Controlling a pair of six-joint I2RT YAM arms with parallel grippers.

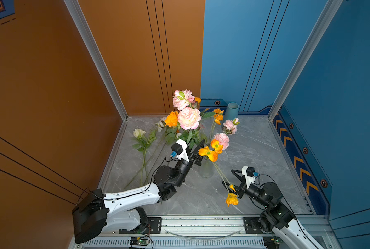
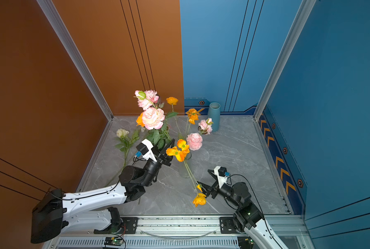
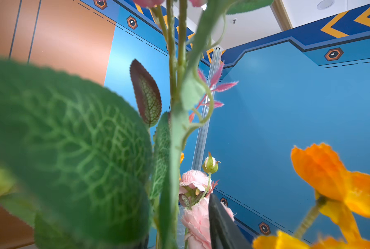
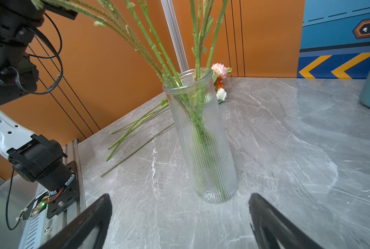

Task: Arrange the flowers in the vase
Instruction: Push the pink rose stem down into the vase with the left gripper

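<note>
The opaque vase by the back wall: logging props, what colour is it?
The back vase is plain teal-blue, clearest in a top view.

Top views look down on the table (image 1: 255, 151); right wrist camera (low, near) faces the vase (image 4: 203, 140).

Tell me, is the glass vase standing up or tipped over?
Standing up. In the right wrist view the glass vase rests on its base on the table, mouth upward, flower stems sticking out.
</note>
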